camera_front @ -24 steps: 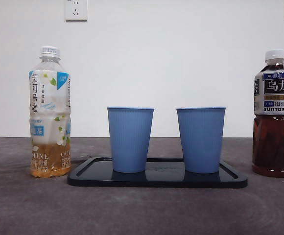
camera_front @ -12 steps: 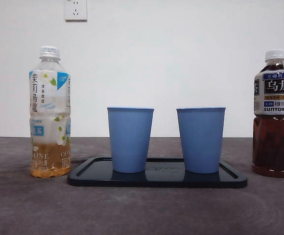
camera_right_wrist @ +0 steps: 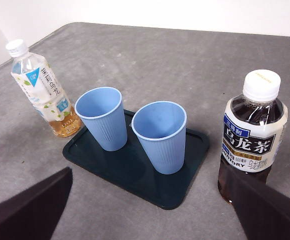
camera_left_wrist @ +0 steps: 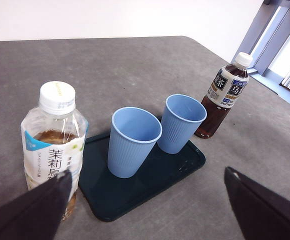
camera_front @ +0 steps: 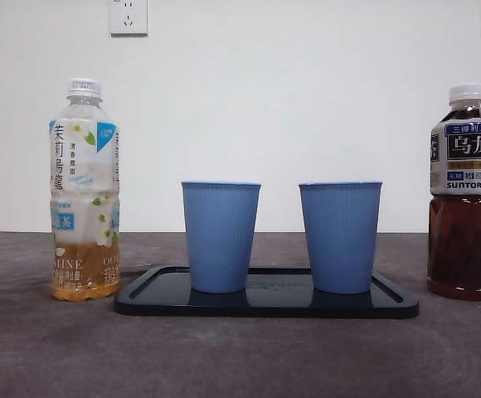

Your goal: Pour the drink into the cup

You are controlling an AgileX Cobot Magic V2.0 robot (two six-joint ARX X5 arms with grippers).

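Here, pre-grasp: both end effectors gape empty, left (camera_left_wrist: 145, 210) near the jasmine bottle (camera_left_wrist: 54, 145), still capped; next, grasp it.

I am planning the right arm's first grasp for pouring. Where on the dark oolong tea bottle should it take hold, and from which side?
Probably the labelled middle of the dark oolong tea bottle, from the side away from the cups: it stands upright, capped, beside the tray, and that side looks free. The right hand, open, is nearest.
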